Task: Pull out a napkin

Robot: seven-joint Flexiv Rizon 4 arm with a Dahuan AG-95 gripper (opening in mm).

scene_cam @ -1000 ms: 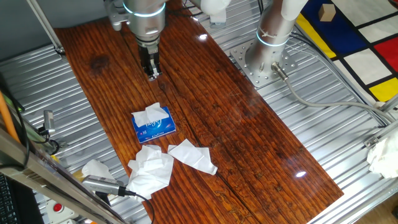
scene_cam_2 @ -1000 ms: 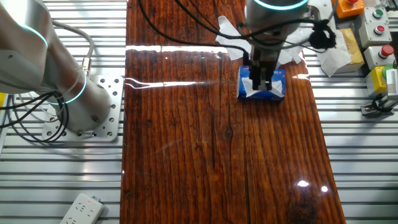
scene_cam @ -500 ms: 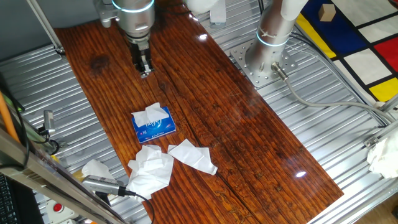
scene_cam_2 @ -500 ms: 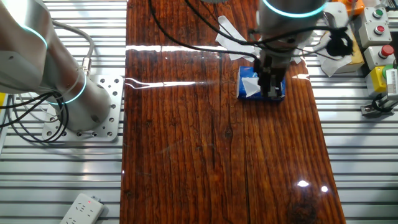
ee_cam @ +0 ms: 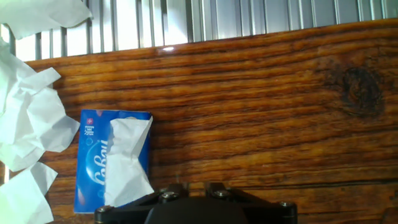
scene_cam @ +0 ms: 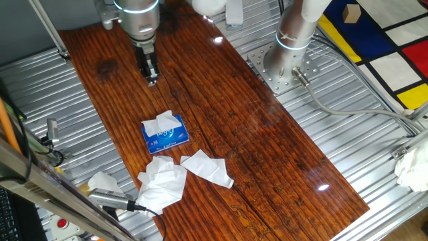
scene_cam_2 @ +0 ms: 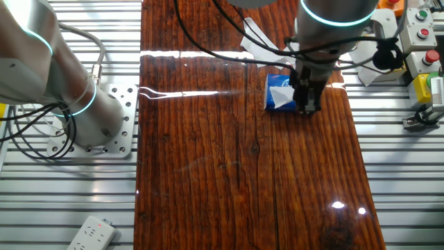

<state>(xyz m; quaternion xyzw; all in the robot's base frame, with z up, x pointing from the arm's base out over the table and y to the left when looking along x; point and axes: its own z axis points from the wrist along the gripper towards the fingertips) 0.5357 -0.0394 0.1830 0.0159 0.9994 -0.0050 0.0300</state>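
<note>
A small blue tissue pack (scene_cam: 170,138) lies on the wooden table, and a white napkin (scene_cam: 159,122) sticks up out of its slot. In the hand view the pack (ee_cam: 93,162) sits at the lower left with the napkin (ee_cam: 129,162) standing creased on top. My gripper (scene_cam: 152,79) hangs above the table beyond the pack, well apart from it, its fingers close together with nothing between them. In the other fixed view the gripper (scene_cam_2: 309,107) is just right of the napkin (scene_cam_2: 280,95). The hand view shows only the dark finger bases of the gripper (ee_cam: 193,185).
Loose crumpled tissues (scene_cam: 162,184) and a flatter one (scene_cam: 207,167) lie near the front of the wooden table (scene_cam: 267,154). More tissues (ee_cam: 25,124) are left of the pack. A second arm's base (scene_cam: 287,60) is bolted at the right, and a button box (scene_cam_2: 416,28) stands beside the table.
My gripper has slid a little: to the left in one fixed view, to the right in the other. Pack and napkin have not moved.
</note>
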